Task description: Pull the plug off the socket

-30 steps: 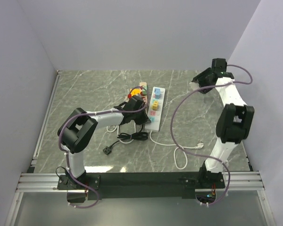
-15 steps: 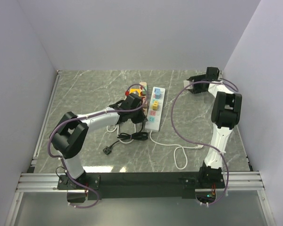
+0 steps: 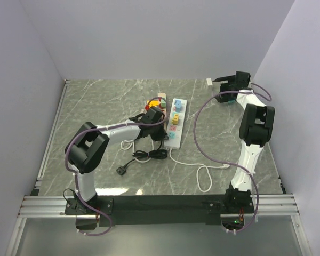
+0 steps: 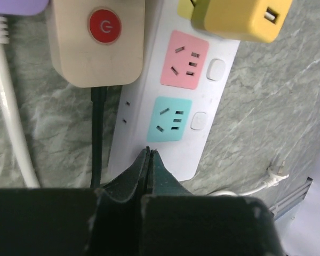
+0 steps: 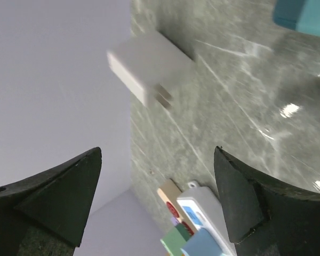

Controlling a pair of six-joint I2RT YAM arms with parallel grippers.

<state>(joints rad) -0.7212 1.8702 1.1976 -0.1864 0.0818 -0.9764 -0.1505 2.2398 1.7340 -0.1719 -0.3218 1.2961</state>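
Note:
A white power strip (image 3: pixel 175 122) lies mid-table and carries several coloured plugs. In the left wrist view its pink and teal sockets (image 4: pixel 170 118) are bare and a yellow plug (image 4: pixel 240 18) sits further along. My left gripper (image 3: pixel 161 133) is shut and empty, its tips (image 4: pixel 148 152) over the strip's near end. My right gripper (image 3: pixel 220 81) is at the back right, open and empty (image 5: pixel 157 152). A small white plug (image 3: pixel 208 81) is by the back wall just beyond it, blurred in the right wrist view (image 5: pixel 144 69).
A beige strip with a red button (image 4: pixel 96 42) lies left of the white one. A black cable and its plug (image 3: pixel 122 169) lie in front. A white cable (image 3: pixel 205 173) loops at the near right. Walls stand close on three sides.
My right gripper has swung towards the back wall. The white plug now shows free beside it. My left gripper stays at the strip, shifted only slightly.

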